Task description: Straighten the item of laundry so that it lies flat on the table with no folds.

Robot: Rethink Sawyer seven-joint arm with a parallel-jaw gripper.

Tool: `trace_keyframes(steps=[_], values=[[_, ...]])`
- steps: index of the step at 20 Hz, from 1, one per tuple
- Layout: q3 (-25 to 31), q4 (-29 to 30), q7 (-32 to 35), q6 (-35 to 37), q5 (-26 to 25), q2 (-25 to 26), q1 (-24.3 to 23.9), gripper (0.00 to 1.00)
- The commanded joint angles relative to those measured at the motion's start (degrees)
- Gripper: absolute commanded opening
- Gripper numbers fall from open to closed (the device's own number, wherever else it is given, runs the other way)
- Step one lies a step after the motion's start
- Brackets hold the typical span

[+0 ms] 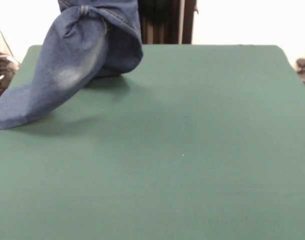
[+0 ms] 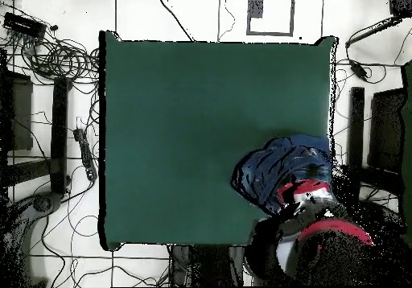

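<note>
Jeans [image 1: 75,60] hang bunched from above, lifted off most of the table [image 1: 192,150]. In the front view the gathered top, cinched into a knot-like twist with a line of orange-tan stitching, sits at the picture's upper edge. One leg trails down and away from that twist, its lower part resting on the table at the table's side edge. The long axis runs slantwise from the raised twist down to that trailing end.

Overhead view: denim heap [image 2: 282,168] at one corner of the table, nearest the robot's base, with the red and black arm [image 2: 322,220] overlapping it. The rest of the green cloth is well apart from the jeans.

Jaws: they are pinching, and the hanging shape suggests the jeans are held from above at the twist.

Key relation: nearly all the fabric lies below and to one side of the lift point, toward the table's corner; open table stretches away on the other side. Judgement: flattening calls for carrying the held end over the open table so the leg drags out straight.

Materials: heavy denim, mid-blue, a faded pale patch on the hanging leg, soft rounded folds, no sharp creases. Table cover matte, plain dark green, likely some drag against denim.
</note>
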Motion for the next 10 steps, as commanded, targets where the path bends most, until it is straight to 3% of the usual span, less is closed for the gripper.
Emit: trace_keyframes(steps=[1, 6, 10], values=[[0.56, -2.97, 16.0, 5.01, -1.83, 5.08, 3.93, 0.0], [-0.16, -5.56, 20.66, 6.32, 0.25, 7.12, 5.87, 0.0], [-1.52, -8.95, 29.8, 9.05, 3.23, 10.35, 8.6, 0.0]])
